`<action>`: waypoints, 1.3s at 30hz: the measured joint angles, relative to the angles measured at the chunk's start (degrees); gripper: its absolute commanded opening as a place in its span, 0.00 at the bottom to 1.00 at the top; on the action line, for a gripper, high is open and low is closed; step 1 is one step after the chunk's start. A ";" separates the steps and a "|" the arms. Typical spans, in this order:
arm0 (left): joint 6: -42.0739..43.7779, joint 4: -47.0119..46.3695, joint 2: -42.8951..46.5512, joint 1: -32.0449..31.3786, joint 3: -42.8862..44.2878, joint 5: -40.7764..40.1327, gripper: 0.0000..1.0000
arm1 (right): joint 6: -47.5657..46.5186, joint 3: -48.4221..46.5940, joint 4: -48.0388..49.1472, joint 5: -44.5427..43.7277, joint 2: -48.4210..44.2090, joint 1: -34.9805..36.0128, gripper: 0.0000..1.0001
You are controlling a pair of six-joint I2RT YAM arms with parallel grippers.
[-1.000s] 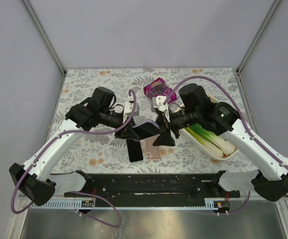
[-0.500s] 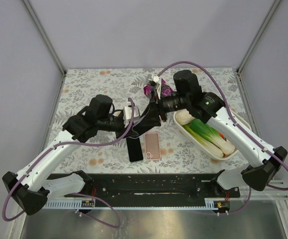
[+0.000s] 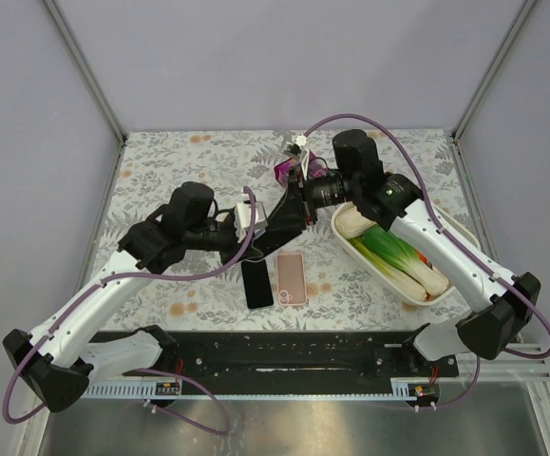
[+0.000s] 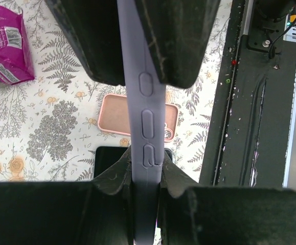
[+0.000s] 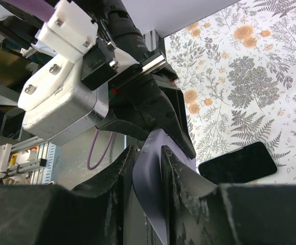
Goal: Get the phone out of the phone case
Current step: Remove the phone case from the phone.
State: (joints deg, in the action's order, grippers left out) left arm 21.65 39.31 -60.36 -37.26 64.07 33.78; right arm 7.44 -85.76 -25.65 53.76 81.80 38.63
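A lavender phone case point(image 3: 277, 228) hangs in the air between my two grippers. My left gripper point(image 3: 263, 238) is shut on one end of the case. My right gripper point(image 3: 294, 211) is shut on the other end. In the left wrist view the case point(image 4: 146, 117) runs edge-on between my gripper point(image 4: 146, 176) and the right fingers point(image 4: 178, 41). In the right wrist view the case point(image 5: 150, 178) bends between my gripper point(image 5: 149, 158). A black phone point(image 3: 256, 283) lies flat on the table below. It also shows in the right wrist view point(image 5: 238, 163).
A pink case point(image 3: 291, 277) lies next to the black phone. A magenta snack bag point(image 3: 292, 169) sits behind the grippers. A white basket point(image 3: 443, 294) with leeks point(image 3: 396, 255) stands at the right. A black rail point(image 3: 284, 350) runs along the near edge.
Both grippers moved the lavender case up and toward the back, away from the phones on the table. The right arm swung back the most. Both grips stay shut.
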 measured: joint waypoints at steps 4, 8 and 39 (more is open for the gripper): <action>-0.07 0.37 0.00 -0.74 0.00 -2.03 0.00 | 1.90 0.68 1.18 1.11 0.66 -0.57 0.00; -0.09 1.09 0.00 -1.62 0.00 -5.22 0.00 | 4.28 1.51 2.91 2.43 1.81 -1.27 0.00; 0.66 5.11 -0.66 -5.40 0.00 -20.85 0.00 | 22.14 6.08 15.54 8.81 8.92 -4.02 0.00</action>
State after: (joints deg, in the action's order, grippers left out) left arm 22.31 44.42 -61.01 -42.65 64.07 12.93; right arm 29.58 -79.68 -10.11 62.57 90.72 34.61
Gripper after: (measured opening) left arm 0.188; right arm 0.355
